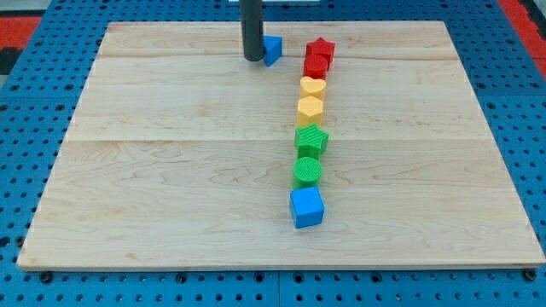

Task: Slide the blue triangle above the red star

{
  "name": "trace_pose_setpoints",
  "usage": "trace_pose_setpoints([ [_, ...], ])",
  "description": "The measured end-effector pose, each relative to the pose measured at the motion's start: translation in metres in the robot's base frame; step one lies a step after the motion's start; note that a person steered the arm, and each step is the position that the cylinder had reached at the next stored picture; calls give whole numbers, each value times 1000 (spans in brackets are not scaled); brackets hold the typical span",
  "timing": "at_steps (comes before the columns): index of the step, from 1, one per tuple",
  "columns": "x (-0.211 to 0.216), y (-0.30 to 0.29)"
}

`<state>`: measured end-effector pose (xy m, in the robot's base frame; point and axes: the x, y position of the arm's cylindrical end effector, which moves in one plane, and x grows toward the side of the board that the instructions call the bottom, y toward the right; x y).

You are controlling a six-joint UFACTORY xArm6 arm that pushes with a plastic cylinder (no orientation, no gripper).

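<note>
The blue triangle lies near the view's top, partly hidden behind my rod. My tip stands right against its left side. The red star lies to the triangle's right, at about the same height in the view, with a small gap between them. The star heads a column of blocks that runs down the board.
Below the star in the column: a red block, a yellow heart, a yellow hexagon, a green star, a green cylinder and a blue cube. The wooden board lies on a blue pegboard.
</note>
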<state>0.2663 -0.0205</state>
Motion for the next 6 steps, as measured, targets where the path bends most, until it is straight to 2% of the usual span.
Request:
trace_pose_setpoints([
  [2, -26, 12],
  [6, -34, 35],
])
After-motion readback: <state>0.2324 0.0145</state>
